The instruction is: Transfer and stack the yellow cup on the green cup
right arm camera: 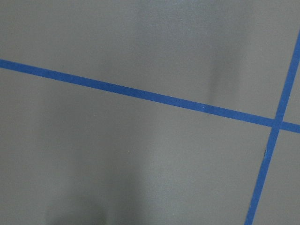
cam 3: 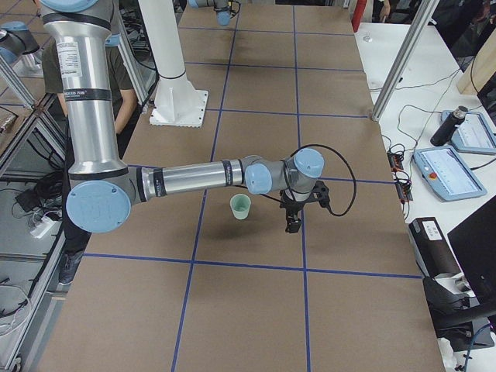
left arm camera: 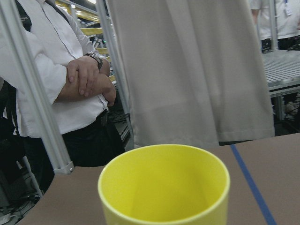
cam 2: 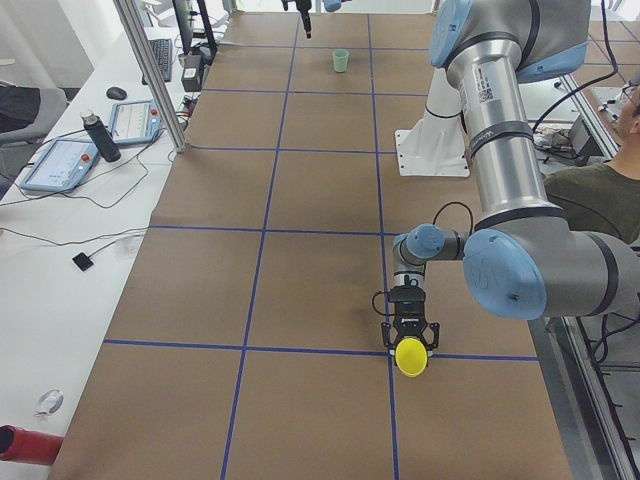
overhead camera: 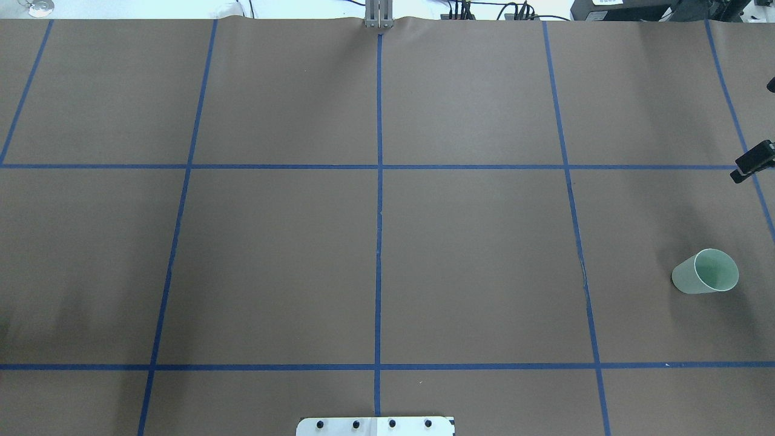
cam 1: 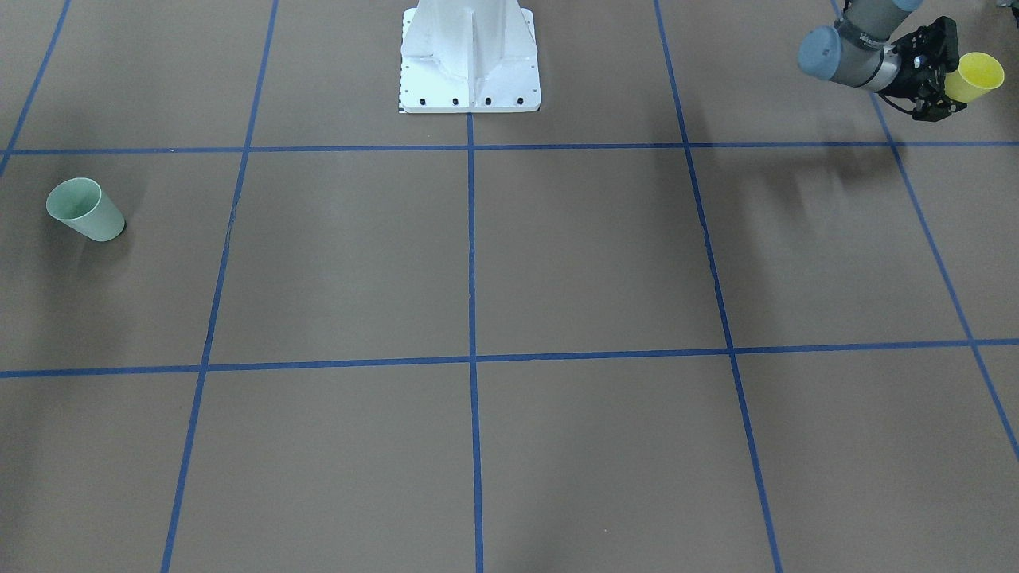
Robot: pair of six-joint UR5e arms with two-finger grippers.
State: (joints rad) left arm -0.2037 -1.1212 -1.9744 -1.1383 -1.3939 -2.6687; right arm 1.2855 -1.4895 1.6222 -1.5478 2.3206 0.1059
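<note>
Two cups, one of each colour, sit at opposite ends of the brown counter (cam 1: pixel 597 255). The yellow cup (cam 1: pixel 978 76) is at the robot's left end, clamped in the left tool (cam 1: pixel 933 79). Its black fingers (cam 2: pixel 408 333) grip the lower body, and the cup is tipped over so its mouth points away from the wrist. Its shadow falls off to one side on the paper.

The green cup (cam 1: pixel 84 209) stands upright, mouth up, on the counter at the robot's right end. The right tool (cam 3: pixel 293 223) hangs just beside it on the operators' side, pointing down and not touching it. Its fingers are apart.

Blue tape lines (cam 1: pixel 471 239) mark the counter into a grid. The white pedestal (cam 1: pixel 470 64) is bolted at the robot's edge, midway between the cups.

On the white side bench lie two teach pendants (cam 2: pixel 60 163) with a single dark bottle (cam 2: pixel 100 137) between them. A man in a white shirt (left arm camera: pixel 70 84) stands past the counter's end with his arms crossed.
</note>
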